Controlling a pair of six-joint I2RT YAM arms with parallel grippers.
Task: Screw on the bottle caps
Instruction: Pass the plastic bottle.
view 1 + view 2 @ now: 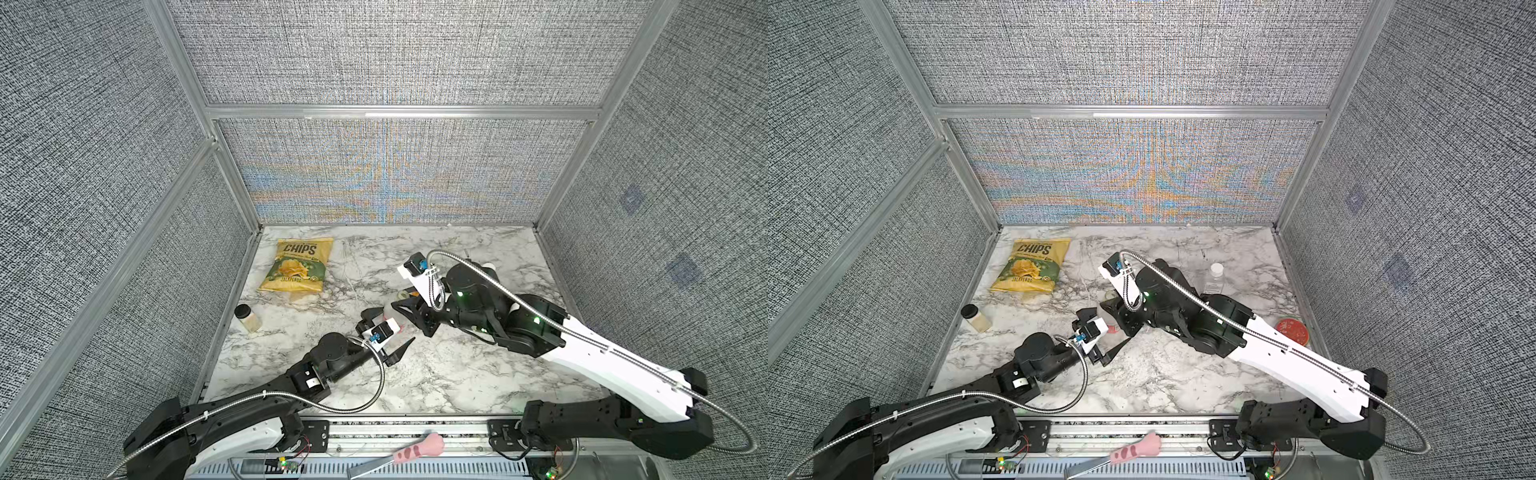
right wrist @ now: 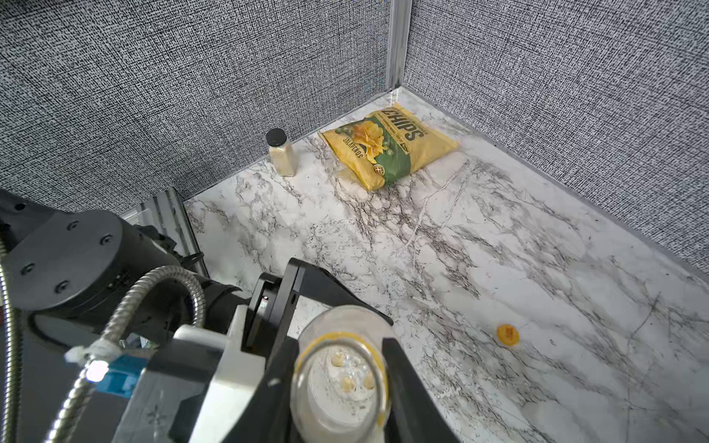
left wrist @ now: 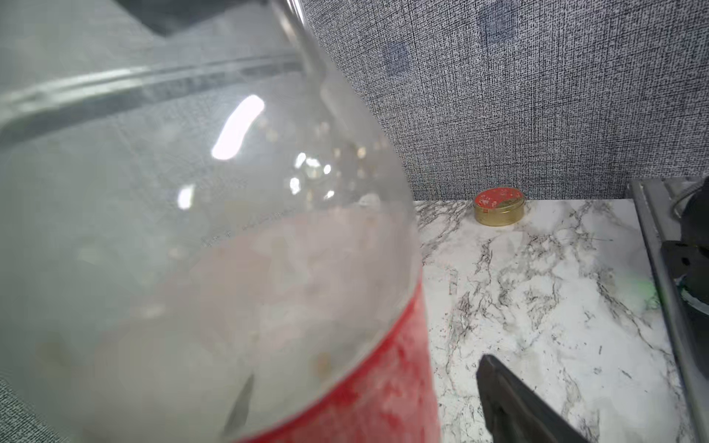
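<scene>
The right gripper (image 2: 339, 356) clamped the red-labelled bottle (image 3: 230, 268) by its open neck; the left gripper (image 1: 388, 328) stood wide around it; the orange cap (image 2: 507, 335) lay apart.

Quick headcount: two bottles (red-label bottle (image 3: 230, 268), square bottle (image 1: 1213, 284)), two caps (orange cap (image 2: 507, 335), white cap (image 1: 1216, 268)), one chips bag (image 1: 301, 266), one jar (image 1: 248, 319), one tin (image 3: 498, 207), one pink-handled blade (image 1: 415, 451).

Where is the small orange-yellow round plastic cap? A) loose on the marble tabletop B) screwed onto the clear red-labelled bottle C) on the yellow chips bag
A: the small orange-yellow round plastic cap lies loose on the marble tabletop, and the clear red-labelled bottle has an open mouth.
</scene>
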